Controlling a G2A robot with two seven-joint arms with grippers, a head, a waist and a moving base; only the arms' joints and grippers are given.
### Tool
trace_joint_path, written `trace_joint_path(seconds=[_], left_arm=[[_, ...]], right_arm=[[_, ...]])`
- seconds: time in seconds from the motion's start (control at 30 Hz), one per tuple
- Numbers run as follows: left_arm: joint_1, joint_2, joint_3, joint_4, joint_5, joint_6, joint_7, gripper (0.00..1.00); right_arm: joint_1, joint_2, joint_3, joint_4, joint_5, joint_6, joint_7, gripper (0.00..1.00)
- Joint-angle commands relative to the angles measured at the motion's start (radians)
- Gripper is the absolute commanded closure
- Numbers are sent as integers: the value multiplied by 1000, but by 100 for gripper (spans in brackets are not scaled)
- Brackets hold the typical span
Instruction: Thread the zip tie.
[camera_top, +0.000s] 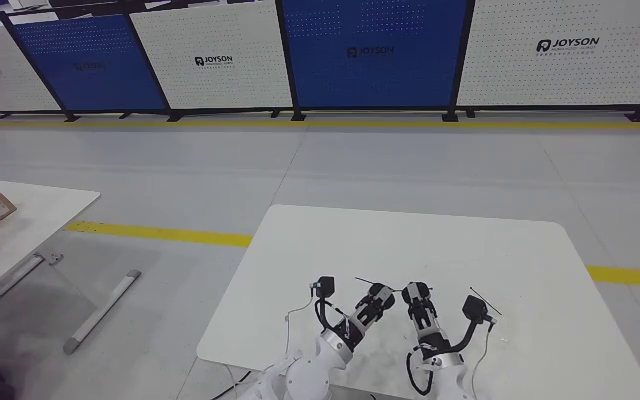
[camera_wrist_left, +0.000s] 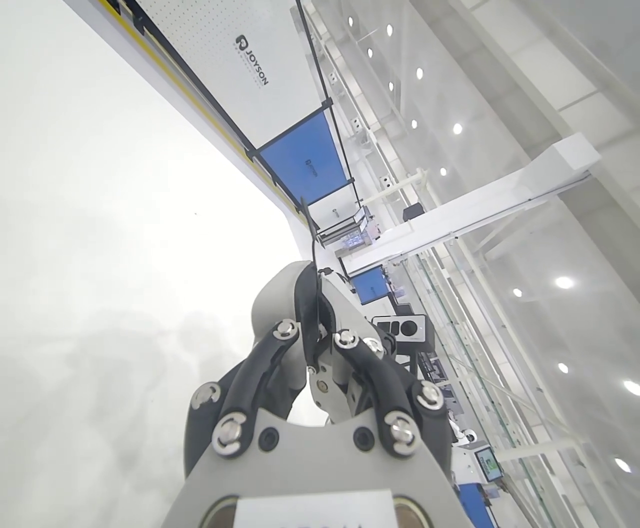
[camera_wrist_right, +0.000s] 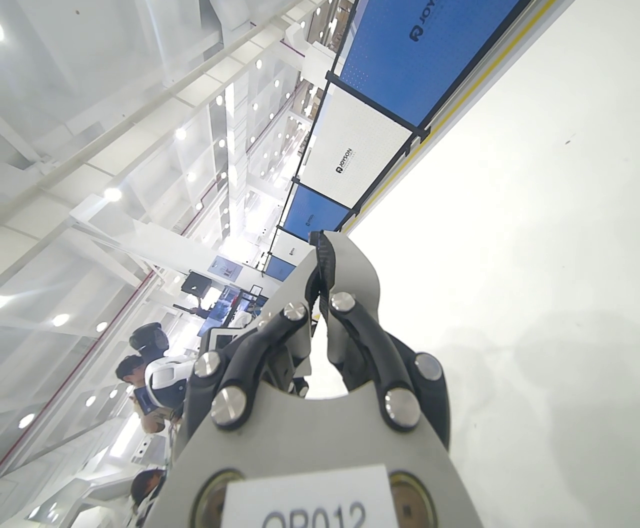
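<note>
My left gripper (camera_wrist_left: 314, 272) is held well up over the near edge of the white table (camera_top: 420, 240), its fingers pinched tight on the zip tie (camera_wrist_left: 311, 235). The thin black strap runs up between the pads and sticks out past the tips, slightly bent. Just beside it is my right gripper (camera_wrist_right: 320, 245), also at the near edge, its ridged black pads pressed together. I cannot tell whether any part of the strap is caught between them. From above, the two tips are close together, almost facing each other. Past the table's far edge a yellow line (camera_top: 160, 234) crosses the grey floor, and blue and white panels (camera_top: 370, 50) stand farthest back.
</note>
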Motion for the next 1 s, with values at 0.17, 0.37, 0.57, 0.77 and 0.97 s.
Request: trace_joint_path(seconds=[0.17,0.37,0.57,0.77,0.97], left_arm=[[0,-1,-5,3,-2,8,9,40],[-3,-3,-8,4,1,11,26,51],[-2,-4,-14,6,1,10,35,60],[-2,-5,-12,6,9,8,30,84],[-3,-6,-12,8,10,5,26,100]], right_arm=[[-3,0,5,-1,0,-2,3,100],[-6,-1,7,-3,-9,4,-2,100],[-5,-2,6,-2,-16,10,-4,100],[-4,-3,5,0,-17,8,-2,100],[-5,-4,6,0,-16,5,-4,100]])
